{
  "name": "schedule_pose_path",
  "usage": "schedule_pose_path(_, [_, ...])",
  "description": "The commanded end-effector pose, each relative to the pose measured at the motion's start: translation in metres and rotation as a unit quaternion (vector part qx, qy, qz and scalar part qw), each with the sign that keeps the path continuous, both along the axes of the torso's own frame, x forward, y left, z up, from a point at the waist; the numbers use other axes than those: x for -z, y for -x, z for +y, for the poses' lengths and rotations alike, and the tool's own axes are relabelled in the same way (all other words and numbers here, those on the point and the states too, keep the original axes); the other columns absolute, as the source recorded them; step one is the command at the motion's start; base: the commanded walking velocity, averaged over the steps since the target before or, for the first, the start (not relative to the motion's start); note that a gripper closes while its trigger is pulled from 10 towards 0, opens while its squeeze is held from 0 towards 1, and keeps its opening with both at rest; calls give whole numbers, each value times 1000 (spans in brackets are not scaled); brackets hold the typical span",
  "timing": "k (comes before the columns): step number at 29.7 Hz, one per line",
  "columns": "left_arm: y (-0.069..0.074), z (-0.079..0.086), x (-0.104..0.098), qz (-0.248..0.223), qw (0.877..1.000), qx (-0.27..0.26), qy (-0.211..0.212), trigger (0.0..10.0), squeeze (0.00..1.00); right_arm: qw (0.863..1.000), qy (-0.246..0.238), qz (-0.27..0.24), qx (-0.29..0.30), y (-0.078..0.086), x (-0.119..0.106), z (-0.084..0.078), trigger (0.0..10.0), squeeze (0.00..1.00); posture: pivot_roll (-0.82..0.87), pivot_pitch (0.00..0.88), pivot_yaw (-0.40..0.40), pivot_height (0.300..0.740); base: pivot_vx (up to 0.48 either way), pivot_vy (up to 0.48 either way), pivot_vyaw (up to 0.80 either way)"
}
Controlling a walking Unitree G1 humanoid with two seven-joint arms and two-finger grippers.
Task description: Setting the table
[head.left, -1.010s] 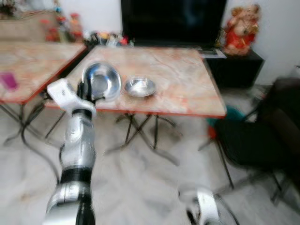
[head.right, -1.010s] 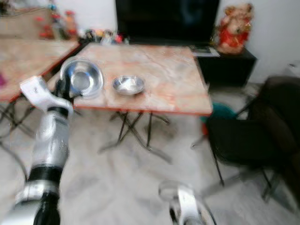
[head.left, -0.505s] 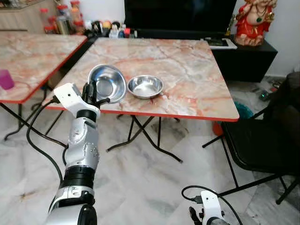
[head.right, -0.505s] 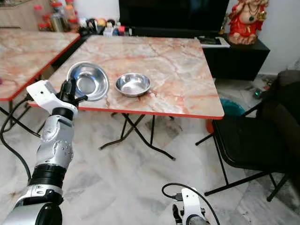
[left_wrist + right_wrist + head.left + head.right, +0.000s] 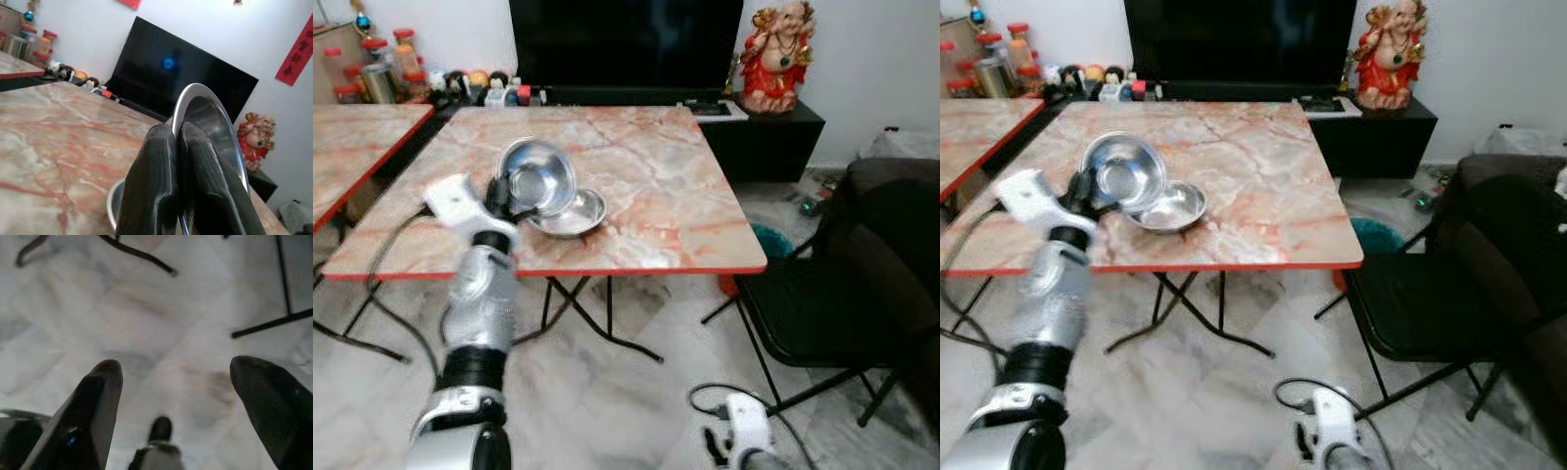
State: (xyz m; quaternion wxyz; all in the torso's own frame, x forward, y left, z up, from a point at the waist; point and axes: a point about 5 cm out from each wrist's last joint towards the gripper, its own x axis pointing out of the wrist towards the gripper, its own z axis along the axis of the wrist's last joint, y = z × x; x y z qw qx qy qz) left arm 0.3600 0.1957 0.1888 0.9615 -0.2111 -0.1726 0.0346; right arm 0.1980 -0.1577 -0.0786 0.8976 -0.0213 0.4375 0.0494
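A shiny round steel bowl (image 5: 536, 174) is pinched by the left claw (image 5: 505, 200), tilted over a second steel bowl (image 5: 570, 213) on the marble-patterned tabletop (image 5: 656, 196); it probably needs setting down next. The right claw (image 5: 171, 401) hangs spread.

The left tool (image 5: 1085, 191) grips a tilted steel bowl (image 5: 1118, 171) (rim-held) over a second bowl (image 5: 1171, 207) on the marble table (image 5: 1253, 196).

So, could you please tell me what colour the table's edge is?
The table's edge is red-orange, clearest in the right eye view.
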Motion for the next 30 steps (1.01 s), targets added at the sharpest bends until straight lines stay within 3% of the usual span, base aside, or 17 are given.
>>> schedule_pose_path(1, [-3, -12, -7, -12, 1000, 17, 1, 10000, 0, 1000, 13, -7, 7, -3, -3, -11, 10000, 0, 0, 0, -18, 740, 349, 0, 0])
schedule_pose_path(8, [-3, -12, -7, -12, 1000, 18, 0, 10000, 0, 1000, 22, -11, 3, -4, -3, -11, 10000, 0, -2, 0, -14, 740, 348, 0, 388])
schedule_pose_path(30, [-3, -17, -3, -4, 1000, 29, 1, 10000, 0, 1000, 19, -6, 8, -2, -2, -13, 10000, 0, -3, 0, -17, 740, 348, 0, 0])
